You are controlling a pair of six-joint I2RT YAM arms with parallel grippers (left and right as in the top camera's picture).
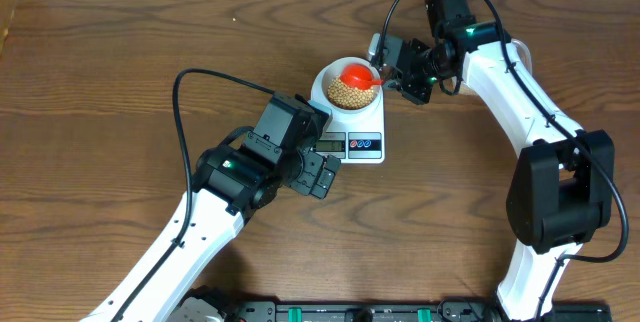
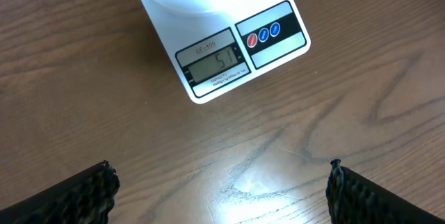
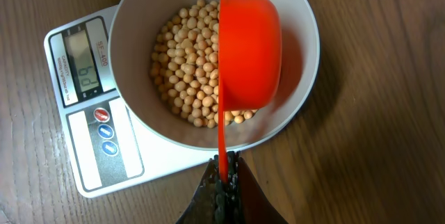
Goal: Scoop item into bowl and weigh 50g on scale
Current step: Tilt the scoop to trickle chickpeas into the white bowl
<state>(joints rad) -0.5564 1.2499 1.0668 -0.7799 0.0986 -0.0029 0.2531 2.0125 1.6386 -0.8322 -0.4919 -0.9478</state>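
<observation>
The white scale point(image 1: 372, 124) sits mid-table with the white bowl point(image 1: 323, 84) on it, and tan beans point(image 1: 340, 90) lie in the bowl. A red scoop point(image 1: 357, 72) hangs tipped on its side over the beans point(image 3: 188, 64). My right gripper point(image 3: 226, 175) is shut on the scoop's point(image 3: 250, 50) thin handle at the bowl's point(image 3: 299, 22) right rim. My left gripper point(image 2: 222, 196) stands open over bare wood just in front of the scale point(image 2: 222, 15), with nothing between its fingers point(image 2: 76, 196). The display point(image 2: 212, 64) shows 51.
A black cable point(image 1: 185, 112) loops over the table left of the scale. The right arm's dark base link point(image 1: 555, 202) stands at the right. A black rail point(image 1: 350, 312) runs along the front edge.
</observation>
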